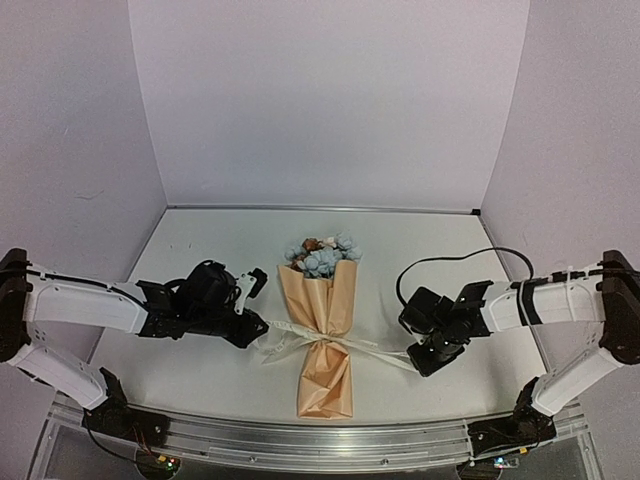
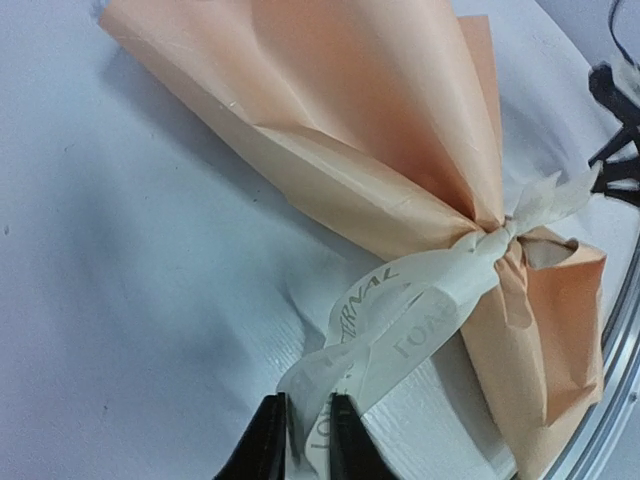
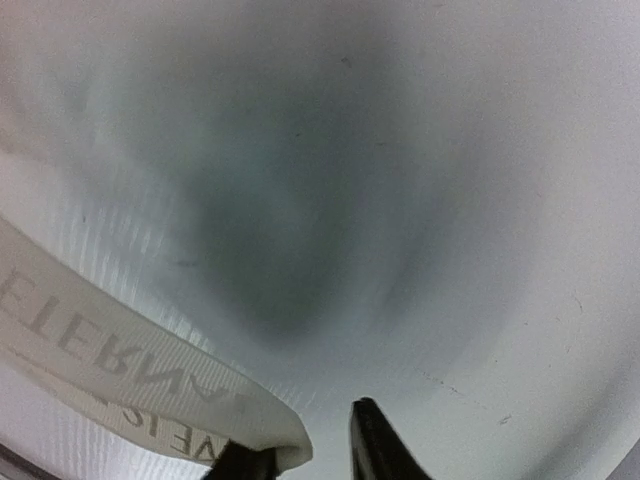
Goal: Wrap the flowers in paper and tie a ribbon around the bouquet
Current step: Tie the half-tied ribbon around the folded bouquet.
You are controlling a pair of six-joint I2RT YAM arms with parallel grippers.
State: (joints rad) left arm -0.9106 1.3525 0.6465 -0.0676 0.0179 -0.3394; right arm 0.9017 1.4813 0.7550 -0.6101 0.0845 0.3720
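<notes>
Top view: lilac walls (image 1: pixel 320 100), white desk (image 1: pixel 200 240); the bouquet (image 1: pixel 325 330) lies centre, blooms toward 12 o'clock, ribbon (image 1: pixel 372 349) knotted round it. Left wrist: left claw (image 2: pixel 305 440) narrow about the ribbon — whether pinched, I cannot tell. Right wrist: right claw (image 3: pixel 305 450) slightly parted — ribbon end touching one finger.

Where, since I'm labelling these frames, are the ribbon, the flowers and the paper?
ribbon (image 2: pixel 487 243): left wrist view, on its knot.
flowers (image 1: pixel 322 260): top external view, on the pale blue blooms.
paper (image 1: pixel 326 385): top external view, on the cone's narrow end below the tie.
</notes>
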